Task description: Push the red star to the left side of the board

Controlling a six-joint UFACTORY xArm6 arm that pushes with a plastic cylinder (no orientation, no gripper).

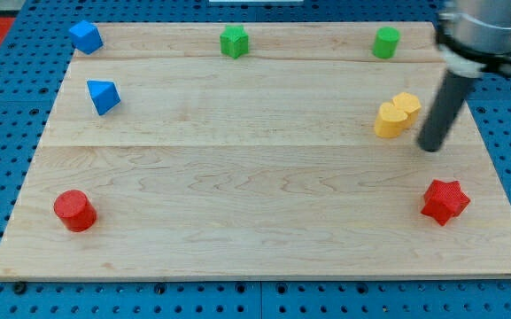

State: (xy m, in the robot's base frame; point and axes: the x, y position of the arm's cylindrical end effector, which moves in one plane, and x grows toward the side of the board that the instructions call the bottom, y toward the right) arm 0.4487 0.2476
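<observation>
So far, the job looks like it has not really started. Going from the view's left, the board (237, 177) has a blue block (85, 37) near the top corner, and a blue block shaped a bit like a wedge (103, 96) just below it. Down near the bottom left corner sits a red round block (75, 210). That left side is where the red star should end up.

Along the top edge there is a green star-like block (234, 42) in the middle and a green round block (385, 42) farther right. The big middle part of the wood has no blocks on it.

Over on the right, two yellow blocks (397, 114) sit touching each other. My tip (431, 148) is just beside them, on their right. It has no jaws to open or close; it is only a plain rod, and it is not touching any block.

The red star (444, 201) is in the bottom right part of the board, a little below my tip and slightly right of it, and apart from it.

I think nearly all the work is left. The tip needs to get to the star's right side, then slide it all the way across.
</observation>
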